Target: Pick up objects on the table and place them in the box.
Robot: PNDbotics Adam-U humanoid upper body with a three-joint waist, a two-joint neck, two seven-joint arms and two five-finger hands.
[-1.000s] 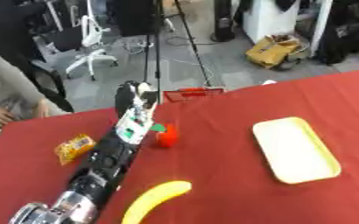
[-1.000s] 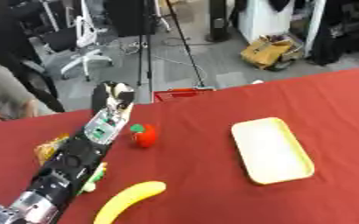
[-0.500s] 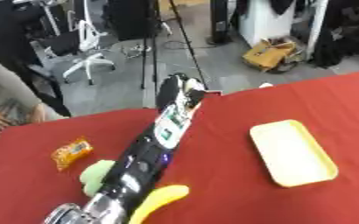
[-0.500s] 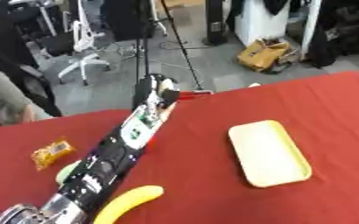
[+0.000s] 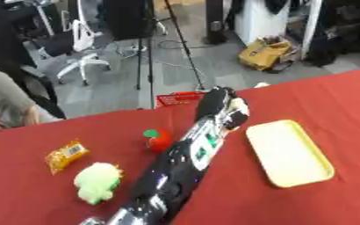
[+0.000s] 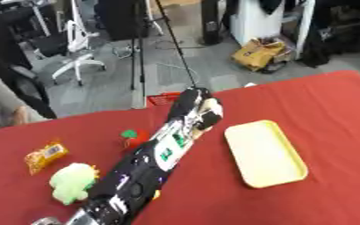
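My left arm runs from the bottom left up across the red table (image 5: 336, 105). My left hand (image 5: 220, 104) is near the far edge, just left of the pale yellow shallow box (image 5: 288, 151). Something pale shows at the hand's right side; I cannot make out what it is. A red fruit with a green top (image 5: 158, 139) lies on the cloth just left of the forearm. Further left are an orange snack packet (image 5: 66, 154) and a pale green fuzzy thing (image 5: 97, 181). A sliver of yellow (image 6: 156, 194) peeks out from under the arm. My right hand is out of sight.
The table's far edge runs just behind the hand, with a red basket (image 5: 179, 98) on the floor beyond it. A person sits at the far left edge. Bare red cloth lies right of the box and in front of it.
My left arm has swung right, away from the red fruit and over towards the yellow box. The fruit stays on the cloth. The arm now covers the banana.
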